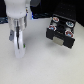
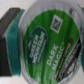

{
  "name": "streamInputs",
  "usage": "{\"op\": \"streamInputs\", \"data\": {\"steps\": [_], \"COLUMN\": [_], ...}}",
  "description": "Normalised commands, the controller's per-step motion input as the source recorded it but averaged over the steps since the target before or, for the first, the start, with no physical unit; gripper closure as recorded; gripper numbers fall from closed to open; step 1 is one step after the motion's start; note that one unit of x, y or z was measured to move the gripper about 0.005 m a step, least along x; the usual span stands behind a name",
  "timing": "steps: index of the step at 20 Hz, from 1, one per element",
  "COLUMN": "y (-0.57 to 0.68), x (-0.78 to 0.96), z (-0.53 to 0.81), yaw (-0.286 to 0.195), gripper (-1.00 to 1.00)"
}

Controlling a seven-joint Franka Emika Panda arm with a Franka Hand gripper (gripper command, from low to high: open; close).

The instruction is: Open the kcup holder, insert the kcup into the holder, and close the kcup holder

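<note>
The kcup (image 2: pixel 46 42), a white pod with a round green printed lid, fills the wrist view and sits between my two dark fingers (image 2: pixel 8 35). My gripper (image 1: pixel 21 50) hangs on the white arm at the exterior view's left, low over the table, shut on the kcup. The pod itself is hard to tell apart from the white gripper there. The kcup holder (image 1: pixel 61 36), a black box with a pale handle, stands at the exterior view's right, well apart from the gripper. Its drawer is pulled out and round pod slots (image 1: pixel 60 26) show on top.
The pale table top (image 1: pixel 40 65) lies between the gripper and the holder. A dark edge (image 1: pixel 42 4) runs along the back of the scene.
</note>
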Motion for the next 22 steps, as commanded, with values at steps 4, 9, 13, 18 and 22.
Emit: {"op": "streamInputs", "data": {"steps": [4,9,13,18,22], "y": [0.56,0.60,0.58,0.53,0.55], "x": [0.35,0.37,0.37,0.39,0.42], "z": [0.92,0.85,0.85,0.80,0.74], "yaw": [0.016,0.046,0.055,0.067,0.056], "gripper": [1.00,1.00,1.00,1.00,1.00]}}
